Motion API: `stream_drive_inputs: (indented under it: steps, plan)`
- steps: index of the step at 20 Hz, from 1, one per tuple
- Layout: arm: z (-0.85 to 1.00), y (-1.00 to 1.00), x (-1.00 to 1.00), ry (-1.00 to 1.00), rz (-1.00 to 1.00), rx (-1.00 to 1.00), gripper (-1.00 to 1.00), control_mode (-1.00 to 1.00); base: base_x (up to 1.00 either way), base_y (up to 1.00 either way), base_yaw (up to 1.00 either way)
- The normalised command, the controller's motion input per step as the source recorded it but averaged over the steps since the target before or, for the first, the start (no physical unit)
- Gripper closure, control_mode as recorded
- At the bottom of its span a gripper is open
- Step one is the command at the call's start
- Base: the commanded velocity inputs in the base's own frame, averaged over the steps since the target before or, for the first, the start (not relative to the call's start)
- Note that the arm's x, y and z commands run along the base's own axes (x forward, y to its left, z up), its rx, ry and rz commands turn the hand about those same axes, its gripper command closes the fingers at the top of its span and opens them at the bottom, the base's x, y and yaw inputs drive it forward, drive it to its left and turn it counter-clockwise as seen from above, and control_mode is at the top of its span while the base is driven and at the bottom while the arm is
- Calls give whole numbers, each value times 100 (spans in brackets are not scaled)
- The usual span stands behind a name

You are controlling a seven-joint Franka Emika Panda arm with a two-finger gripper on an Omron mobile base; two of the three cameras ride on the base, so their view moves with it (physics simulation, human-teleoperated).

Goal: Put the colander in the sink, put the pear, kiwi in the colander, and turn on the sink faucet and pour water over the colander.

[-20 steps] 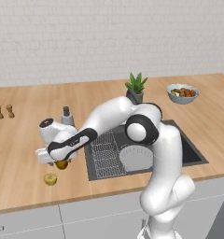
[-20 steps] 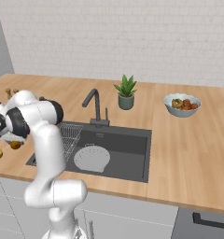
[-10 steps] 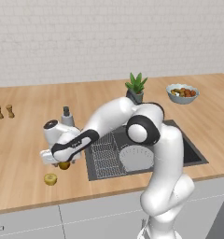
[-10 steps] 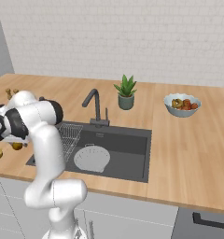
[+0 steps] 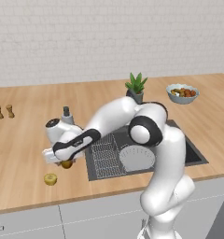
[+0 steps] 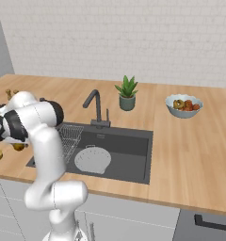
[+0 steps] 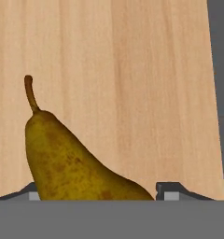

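We've got the gripper (image 7: pixel 97 193) closed on the pear (image 7: pixel 69 161) above the bench (image 7: pixel 132 70), stem at eleven o'clock, and an off-centre pinch could squirt it sideways.

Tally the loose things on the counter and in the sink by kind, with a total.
Fruit: 2, the pear and the kiwi
Colander: 1
Fruit bowl: 1
Potted plant: 1
Shakers: 2
Soap dispenser: 1
Total: 8

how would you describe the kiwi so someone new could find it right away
Start at the sink and go along the wooden counter to the side with the wire rack. Near the counter's front edge lies the kiwi: round and yellow-green, while the pear beside it, under the end effector, is brown and teardrop-shaped.
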Motion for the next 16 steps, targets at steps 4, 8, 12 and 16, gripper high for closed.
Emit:
stream_drive_inputs:
  steps: [4,8,12,16]
  plan:
    - [4,-75,-13,-5,0,0,100,-100,0,0,0]
    - [13,-85,-17,-8,0,0,100,-100,0,0,0]
    - [22,-83,-19,-7,0,0,100,-100,0,0,0]
    - [25,-85,-21,-3,0,0,100,-100,0,0,0]
